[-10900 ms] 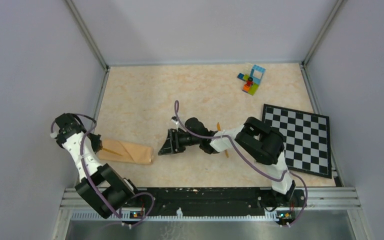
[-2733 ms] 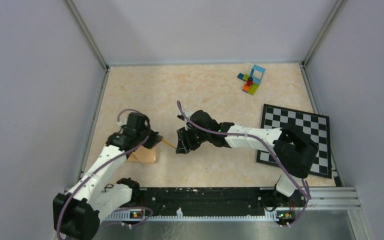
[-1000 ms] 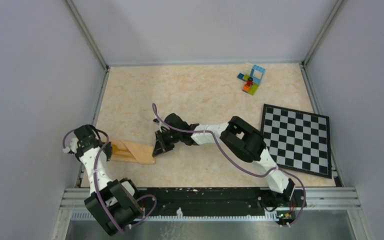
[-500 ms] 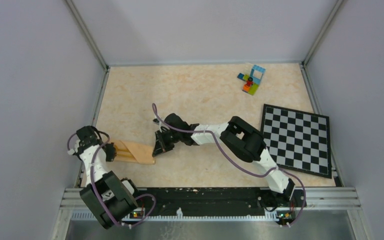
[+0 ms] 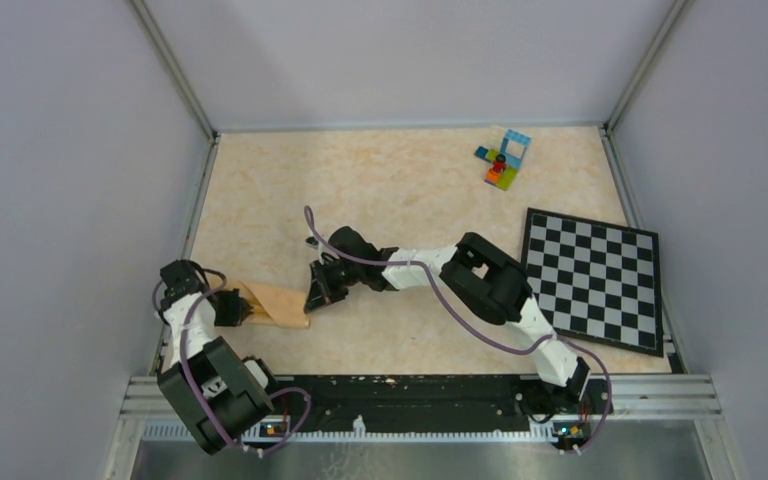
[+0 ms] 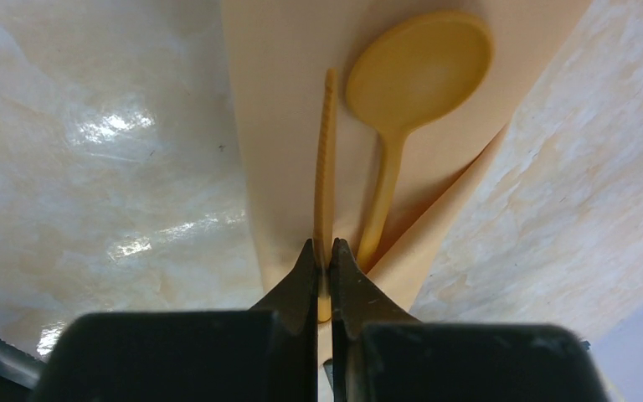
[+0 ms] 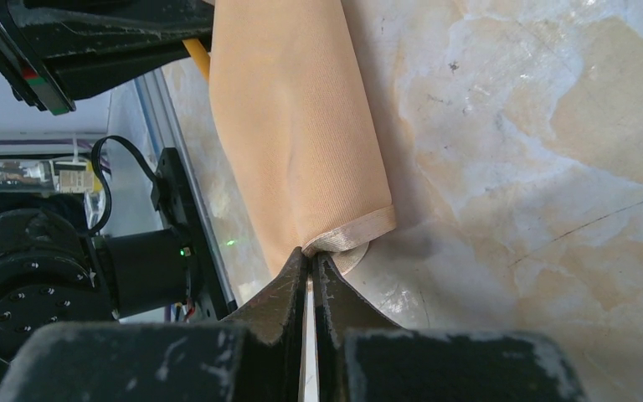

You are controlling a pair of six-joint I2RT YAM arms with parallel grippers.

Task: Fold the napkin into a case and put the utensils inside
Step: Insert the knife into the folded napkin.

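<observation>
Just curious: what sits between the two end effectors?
The folded peach napkin, in the top view, spanning from left end effector to right end effector.

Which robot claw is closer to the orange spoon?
Left. The left gripper pinches the knife right beside the spoon; the right gripper is shut at the opposite end of the case.

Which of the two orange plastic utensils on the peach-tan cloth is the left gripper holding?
The slim orange plastic knife with the toothed edge: the left gripper is shut on its near end. The round-bowled spoon lies beside it, not gripped.
</observation>
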